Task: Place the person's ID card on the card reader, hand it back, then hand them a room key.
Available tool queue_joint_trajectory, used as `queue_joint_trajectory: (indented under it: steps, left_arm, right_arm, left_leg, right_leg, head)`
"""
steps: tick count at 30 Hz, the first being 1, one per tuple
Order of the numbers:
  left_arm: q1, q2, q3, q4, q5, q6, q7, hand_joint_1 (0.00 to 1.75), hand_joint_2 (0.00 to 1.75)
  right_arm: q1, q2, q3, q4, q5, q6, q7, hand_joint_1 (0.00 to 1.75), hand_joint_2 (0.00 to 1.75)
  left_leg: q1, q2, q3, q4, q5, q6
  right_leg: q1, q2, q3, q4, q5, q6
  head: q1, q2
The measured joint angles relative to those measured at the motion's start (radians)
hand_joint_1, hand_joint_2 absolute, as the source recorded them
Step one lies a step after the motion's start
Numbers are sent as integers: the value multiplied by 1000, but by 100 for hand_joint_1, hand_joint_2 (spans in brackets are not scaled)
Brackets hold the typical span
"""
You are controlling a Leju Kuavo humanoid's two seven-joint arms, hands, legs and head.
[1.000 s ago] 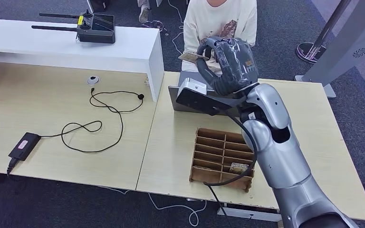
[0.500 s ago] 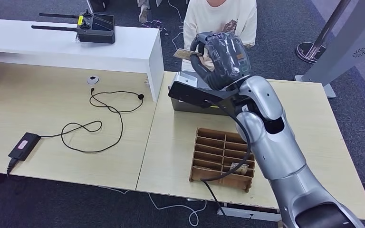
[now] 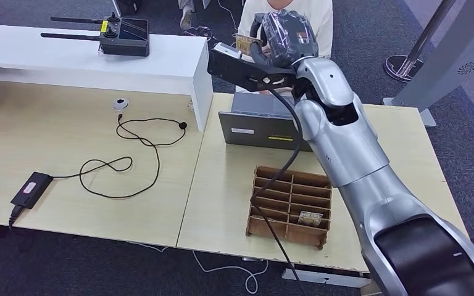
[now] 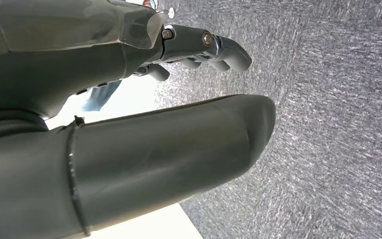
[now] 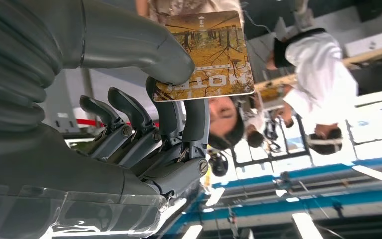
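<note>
My right hand is raised high over the far side of the table, in front of a seated person in a cream top. It pinches a yellow-brown hotel key card between thumb and fingers. The right wrist view shows this card close up, with tree artwork and the word HOTEL, under my thumb. The grey laptop sits on the table below my arm. My left hand hangs over grey carpet with its fingers apart and nothing in it.
A brown cardboard divider box near the table's front edge holds another card in one cell. A black cable and power brick lie on the left table. A controller sits on the white counter.
My right hand has lifted the key card up and away from the table, farther toward the person. The laptop, hidden by my hand earlier, has come into view.
</note>
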Motion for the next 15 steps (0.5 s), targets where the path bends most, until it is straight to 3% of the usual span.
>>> queue_joint_trajectory:
  steps: [5, 15]
  left_arm:
    - [0, 0, 0, 0, 0, 0, 3, 0, 0]
    - [0, 0, 0, 0, 0, -1, 4, 0, 0]
  right_arm:
    - [-48, 12, -24, 106, 5, 6, 70, 175, 175]
    - [-67, 14, -46, 177, 4, 7, 80, 175, 175]
  left_leg:
    - [0, 0, 0, 0, 0, 0]
    - [0, 0, 0, 0, 0, 0]
  right_leg:
    - [0, 0, 0, 0, 0, 0]
    - [0, 0, 0, 0, 0, 0]
  head:
    - [0, 0]
    - [0, 0]
